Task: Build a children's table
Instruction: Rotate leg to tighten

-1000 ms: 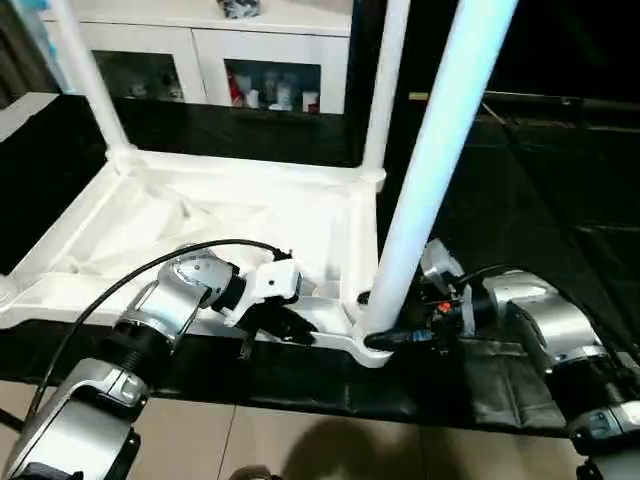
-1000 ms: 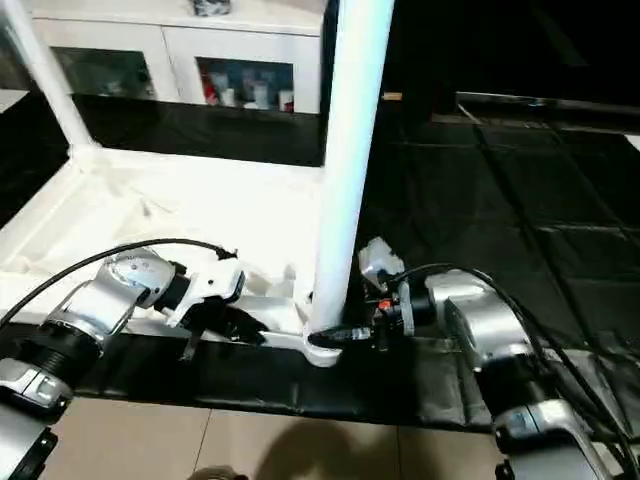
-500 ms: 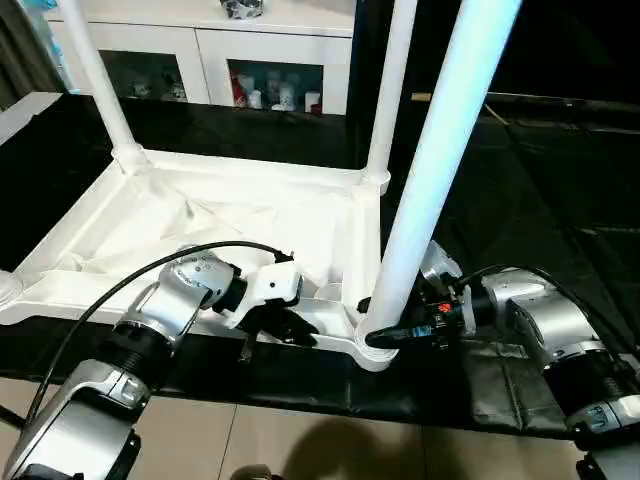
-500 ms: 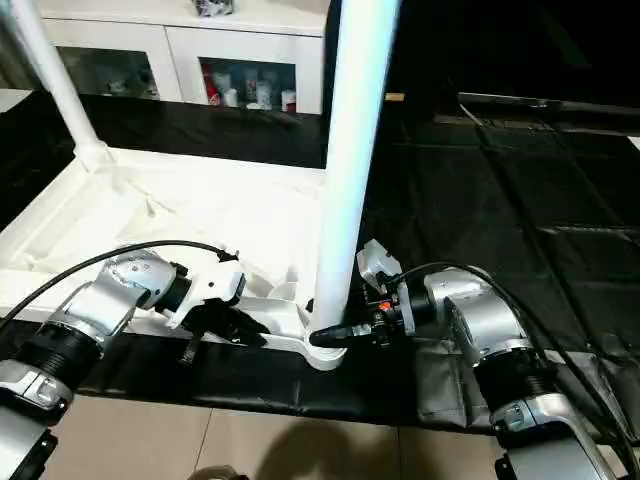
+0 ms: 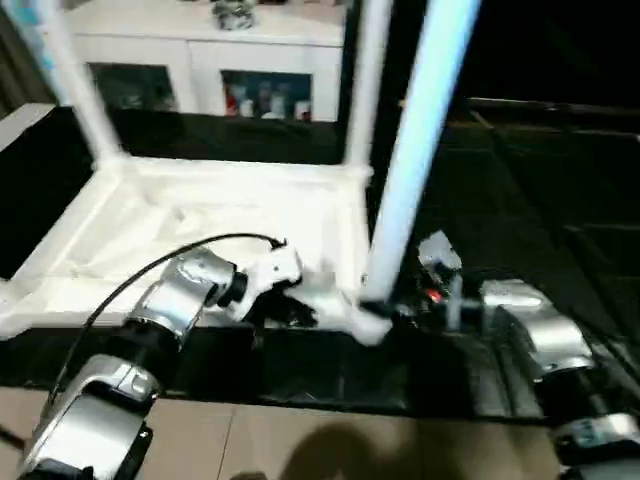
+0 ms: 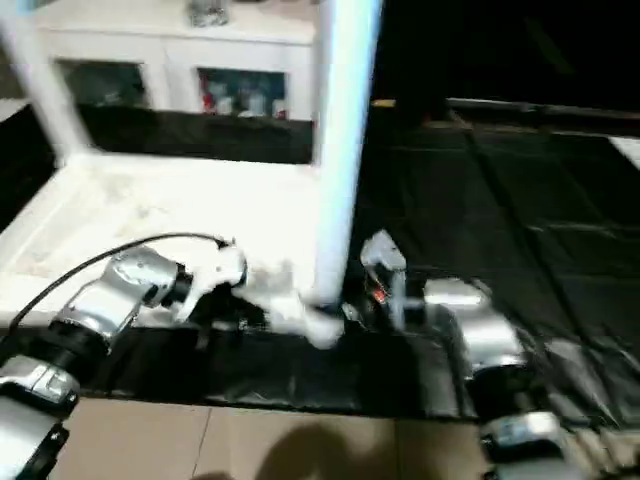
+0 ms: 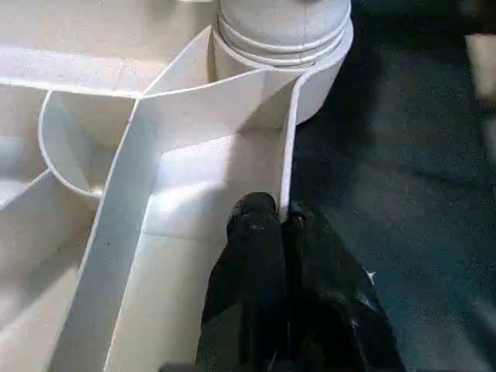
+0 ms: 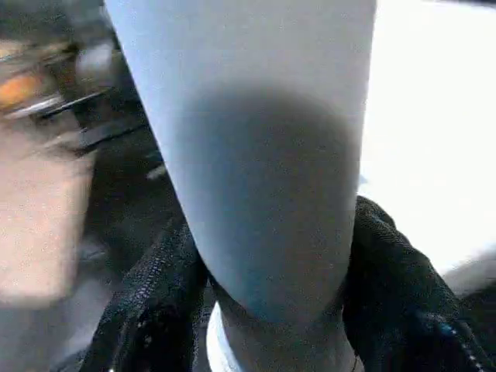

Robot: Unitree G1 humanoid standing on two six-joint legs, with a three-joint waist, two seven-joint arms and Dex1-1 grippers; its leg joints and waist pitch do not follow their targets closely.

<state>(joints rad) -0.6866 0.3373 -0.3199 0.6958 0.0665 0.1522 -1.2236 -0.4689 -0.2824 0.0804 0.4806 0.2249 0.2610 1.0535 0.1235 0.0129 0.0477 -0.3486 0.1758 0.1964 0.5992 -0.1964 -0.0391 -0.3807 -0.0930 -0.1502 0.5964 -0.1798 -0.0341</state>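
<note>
The children's table lies upside down on a black mat, its ribbed white top [image 5: 180,225] facing up. Three white legs stand in corner sockets: far left [image 5: 75,80], far right [image 5: 362,90] and near right [image 5: 415,150]. My left gripper [image 7: 283,213] is shut on the top's thin near rim, one finger [image 7: 252,256] inside and the other outside, close to the near right corner socket [image 7: 283,31]. My right gripper [image 8: 271,256] is at the base of the near right leg [image 8: 256,155]. Its black fingers [image 8: 155,294] press against both sides of the leg.
A white cabinet [image 5: 200,60] with glass-fronted shelves stands behind the table. The black mat [image 5: 540,200] stretches away to the right. Beige tiled floor [image 5: 300,440] begins at the mat's near edge. A black cable [image 5: 150,270] arcs over my left forearm.
The head camera has shifted. My right gripper's fingers have closed in around the base of the near right leg. The left gripper keeps its hold on the rim.
</note>
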